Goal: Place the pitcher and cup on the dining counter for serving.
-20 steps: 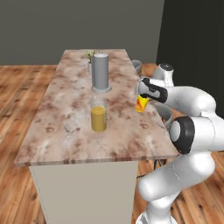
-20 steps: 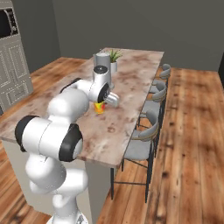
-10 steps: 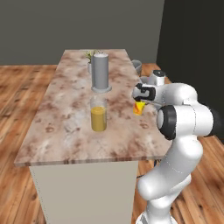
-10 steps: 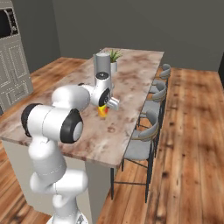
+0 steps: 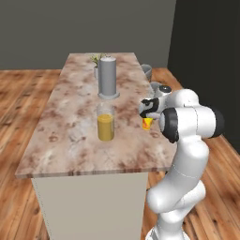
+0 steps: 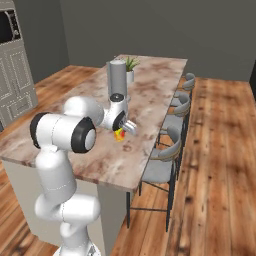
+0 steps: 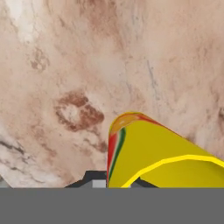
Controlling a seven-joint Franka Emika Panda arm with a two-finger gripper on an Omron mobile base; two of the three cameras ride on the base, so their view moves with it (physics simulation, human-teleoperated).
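The pitcher (image 5: 105,123), clear with amber-yellow liquid, stands upright in the middle of the dining counter (image 5: 70,122). To its right, near the counter's right edge, my gripper (image 5: 146,117) is shut on the small yellow cup (image 5: 147,123) with red markings. The right base view has the gripper (image 6: 122,129) pointing down with the cup (image 6: 119,134) low over the marbled top (image 6: 150,100). In the hand view the cup (image 7: 153,157) lies tilted between my fingertips, with the stone top (image 7: 87,65) close behind it. Whether the cup touches the top I cannot tell.
A tall grey metal cylinder (image 5: 107,77) stands behind the pitcher, with a small potted plant (image 5: 97,61) beyond it. Grey stools (image 6: 167,145) line the counter's right side. My own elbow (image 5: 187,123) hangs off the right edge. Cabinets (image 6: 15,75) stand at far left.
The cup in my gripper has come down and a little nearer, closer to the counter top. My elbow has folded in towards the counter. The pitcher has not moved.
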